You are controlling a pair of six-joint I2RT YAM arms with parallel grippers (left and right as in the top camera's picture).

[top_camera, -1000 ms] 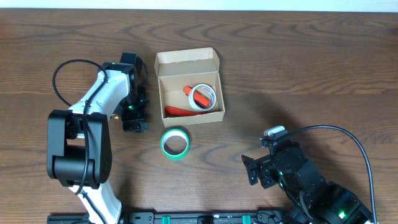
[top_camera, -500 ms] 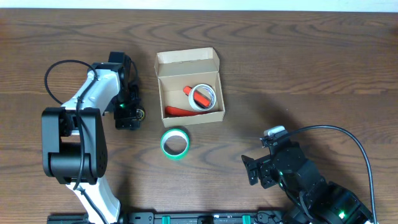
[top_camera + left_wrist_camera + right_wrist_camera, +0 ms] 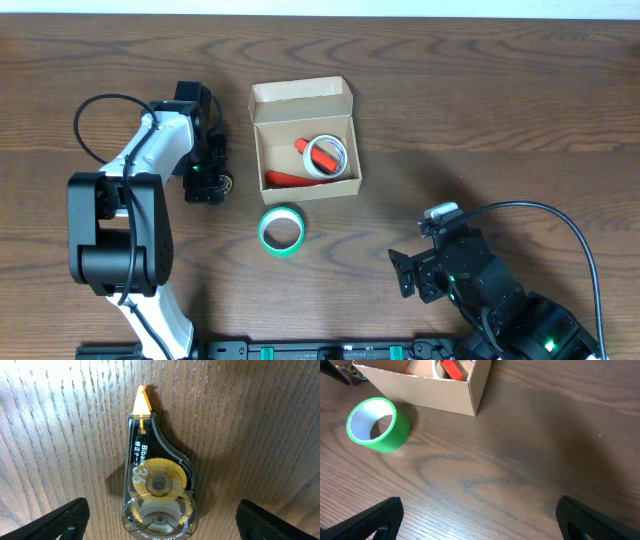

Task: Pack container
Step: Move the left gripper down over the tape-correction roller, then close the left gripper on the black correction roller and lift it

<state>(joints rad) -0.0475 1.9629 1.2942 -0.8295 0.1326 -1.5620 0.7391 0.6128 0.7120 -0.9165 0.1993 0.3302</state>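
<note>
The container (image 3: 303, 140), a tan cardboard box with its flap lid folded back, stands open at the table's middle. In it lie a white tape roll (image 3: 327, 153) and a red object (image 3: 290, 179). A green tape roll (image 3: 281, 230) lies on the wood just in front of the box; the right wrist view shows the green tape roll (image 3: 377, 425) and the container (image 3: 420, 390). My left gripper (image 3: 205, 185) points down, left of the box, open around a clear correction tape dispenser (image 3: 157, 492) lying flat; both fingertips stand apart from it. My right gripper (image 3: 410, 272) hovers open and holds nothing.
The left arm's black cable (image 3: 95, 125) loops over the table's left side. A black rail (image 3: 320, 350) runs along the front edge between the two arm bases.
The left gripper has shifted left, away from the box's side, and now stands over the correction tape dispenser. The right arm, box and green roll have not moved.
</note>
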